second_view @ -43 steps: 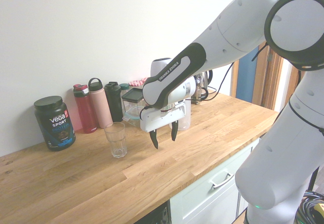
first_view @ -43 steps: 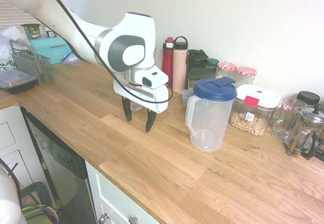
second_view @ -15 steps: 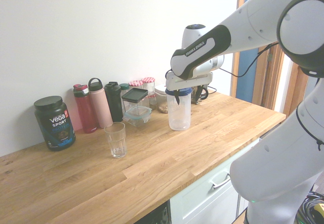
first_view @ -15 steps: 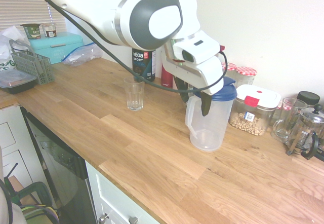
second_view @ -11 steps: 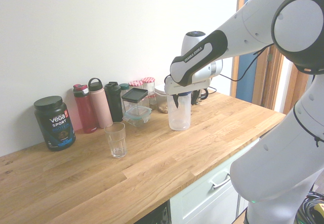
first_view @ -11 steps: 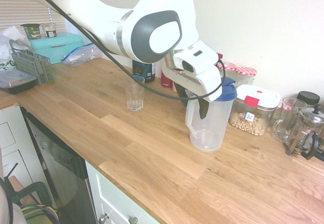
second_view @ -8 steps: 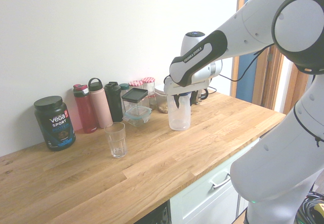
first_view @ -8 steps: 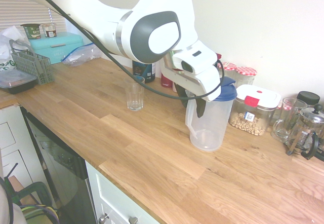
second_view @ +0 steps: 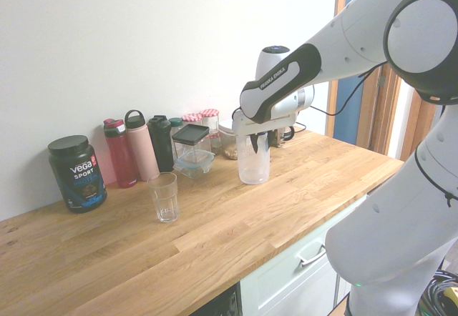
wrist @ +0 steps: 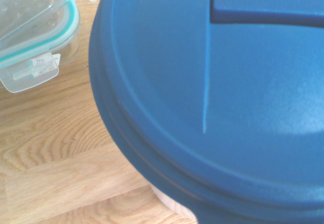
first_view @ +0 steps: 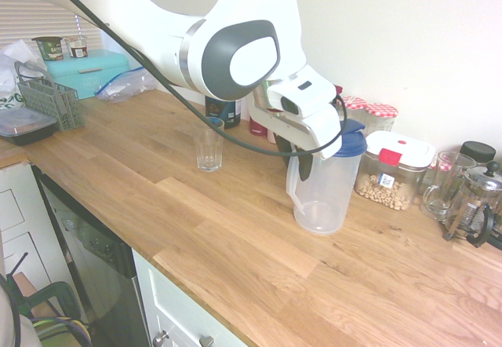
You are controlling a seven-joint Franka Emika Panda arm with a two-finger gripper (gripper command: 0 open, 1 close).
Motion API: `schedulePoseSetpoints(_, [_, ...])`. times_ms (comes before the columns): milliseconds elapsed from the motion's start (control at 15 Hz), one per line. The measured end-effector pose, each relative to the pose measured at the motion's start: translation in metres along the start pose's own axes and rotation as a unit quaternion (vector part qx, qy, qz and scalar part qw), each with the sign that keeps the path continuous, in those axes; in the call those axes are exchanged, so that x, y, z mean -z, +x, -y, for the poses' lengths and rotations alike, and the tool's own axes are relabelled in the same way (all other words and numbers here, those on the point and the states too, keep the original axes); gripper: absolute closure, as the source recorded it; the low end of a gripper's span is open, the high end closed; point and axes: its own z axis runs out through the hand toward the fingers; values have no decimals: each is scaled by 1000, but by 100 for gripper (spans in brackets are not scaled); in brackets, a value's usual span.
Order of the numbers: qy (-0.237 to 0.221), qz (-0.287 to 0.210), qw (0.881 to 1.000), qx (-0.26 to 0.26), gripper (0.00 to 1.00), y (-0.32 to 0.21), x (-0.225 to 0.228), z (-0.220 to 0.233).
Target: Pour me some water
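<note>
A translucent pitcher [first_view: 323,194] with a blue lid [first_view: 345,140] stands on the wooden counter, its handle [first_view: 291,184] turned toward the glass. No water can be seen in the pitcher. My gripper [first_view: 301,163] hangs down at that handle, just under the lid's rim. In the second exterior view the gripper [second_view: 252,144] sits against the upper part of the pitcher [second_view: 253,167]. The blue lid [wrist: 212,87] fills the wrist view. An empty drinking glass [first_view: 208,147] [second_view: 164,196] stands apart, further along the counter.
Along the wall stand drink bottles [second_view: 134,149], a black protein tub [second_view: 77,173], red-checked jars [first_view: 366,111], a lidded box of nuts [first_view: 394,170], a glass mug [first_view: 444,182] and a French press [first_view: 474,206]. A glass food container [wrist: 30,26] sits beside the pitcher. The counter's front edge [first_view: 196,296] is near.
The arm swung from near the glass over to the pitcher and came up to its handle. Over the last second the jaws have narrowed around the handle. The pitcher has not moved.
</note>
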Motion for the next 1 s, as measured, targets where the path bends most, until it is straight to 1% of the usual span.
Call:
schedulePoseSetpoints(267, [0,0,1000,4,100,0,0,0])
schedulePoseSetpoints(400, [1,7,1000,20,100,2,-1,-2])
schedulePoseSetpoints(600, [4,30,998,49,100,8,8,-6])
schedulePoseSetpoints(800, [19,42,995,88,100,22,46,-5])
schedulePoseSetpoints(867, [28,48,992,113,100,26,66,-3])
schedulePoseSetpoints(1000, [49,70,982,167,100,27,96,7])
